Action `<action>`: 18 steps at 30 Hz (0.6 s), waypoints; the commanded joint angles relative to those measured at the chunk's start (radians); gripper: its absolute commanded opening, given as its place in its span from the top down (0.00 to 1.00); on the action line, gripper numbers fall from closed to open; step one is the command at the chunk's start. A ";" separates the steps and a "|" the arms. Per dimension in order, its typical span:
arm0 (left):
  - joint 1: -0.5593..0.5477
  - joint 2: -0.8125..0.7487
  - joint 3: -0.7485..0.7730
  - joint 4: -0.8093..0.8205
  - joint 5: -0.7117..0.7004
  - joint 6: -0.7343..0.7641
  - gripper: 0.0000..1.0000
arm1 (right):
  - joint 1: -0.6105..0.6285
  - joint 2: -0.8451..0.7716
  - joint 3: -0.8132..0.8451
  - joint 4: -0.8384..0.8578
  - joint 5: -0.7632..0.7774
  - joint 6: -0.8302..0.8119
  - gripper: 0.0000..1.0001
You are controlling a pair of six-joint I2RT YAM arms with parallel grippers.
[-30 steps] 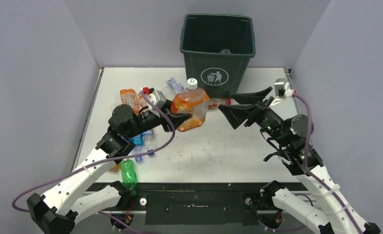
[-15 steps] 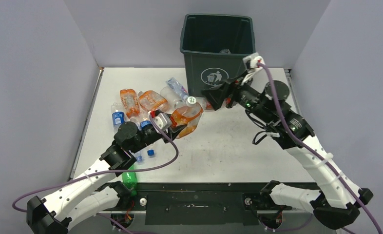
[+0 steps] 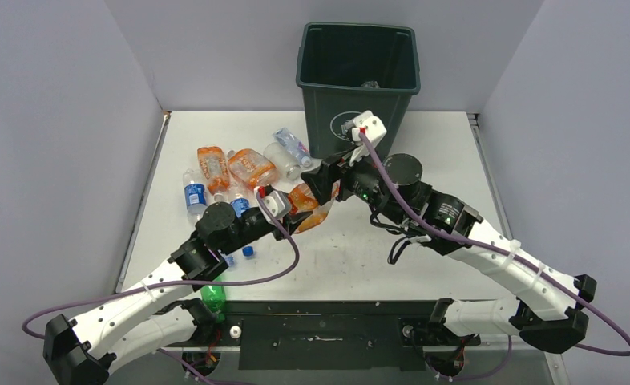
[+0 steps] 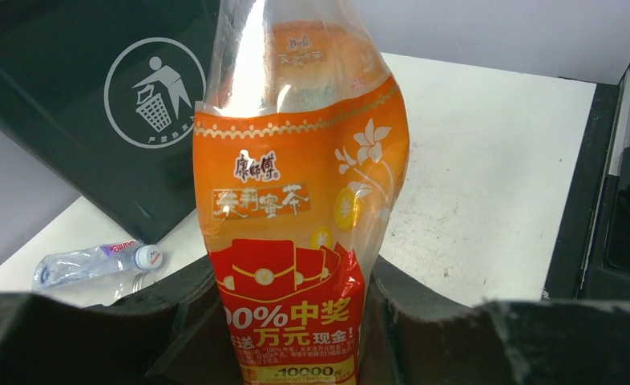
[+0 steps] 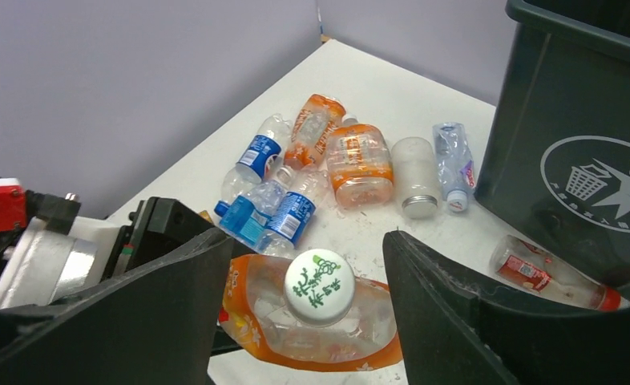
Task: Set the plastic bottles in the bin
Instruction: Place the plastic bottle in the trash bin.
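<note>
My left gripper [image 3: 292, 220] is shut on the lower part of a crushed clear bottle with an orange and red label [image 3: 307, 205], held up at the table's middle. In the left wrist view the bottle [image 4: 296, 200] stands between the jaws of that gripper [image 4: 292, 321]. My right gripper [image 3: 318, 181] is open over the bottle's top. In the right wrist view its jaws [image 5: 308, 238] stand apart on either side of the white cap [image 5: 320, 286] without touching it. The dark green bin [image 3: 358, 72] stands at the back, with its logo showing in both wrist views [image 4: 155, 92] [image 5: 608, 180].
Several orange and blue-labelled bottles [image 3: 232, 172] lie left of the bin. A green bottle [image 3: 210, 290] lies at the near edge and a blue cap [image 3: 248, 251] beside my left arm. A red-labelled bottle [image 5: 548, 273] lies at the bin's foot.
My right arm swung left from beside the bin to over the held bottle, its gripper staying open. My left gripper drew the bottle down.
</note>
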 commanded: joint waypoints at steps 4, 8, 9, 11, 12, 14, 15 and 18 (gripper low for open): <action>-0.024 -0.014 0.033 0.031 -0.020 0.012 0.96 | 0.011 0.016 0.001 0.039 0.131 -0.016 0.40; -0.027 -0.020 0.030 0.034 -0.029 0.013 0.97 | 0.011 0.019 -0.005 0.033 0.140 -0.012 0.47; -0.027 -0.022 0.029 0.037 -0.030 0.014 0.96 | 0.012 0.017 -0.010 0.035 0.141 -0.010 0.47; -0.029 -0.028 0.021 0.044 -0.036 0.017 0.96 | 0.011 0.014 -0.022 0.038 0.142 -0.008 0.46; -0.029 -0.031 0.021 0.045 -0.038 0.017 0.97 | 0.012 0.014 -0.024 0.034 0.146 -0.005 0.43; -0.031 -0.032 0.021 0.046 -0.041 0.017 0.97 | 0.012 0.014 -0.030 0.025 0.154 0.000 0.36; -0.031 -0.033 0.021 0.046 -0.039 0.016 0.97 | 0.012 0.013 -0.034 0.026 0.157 0.002 0.35; -0.032 -0.033 0.018 0.048 -0.037 0.017 0.97 | 0.012 0.006 -0.047 0.032 0.163 0.009 0.44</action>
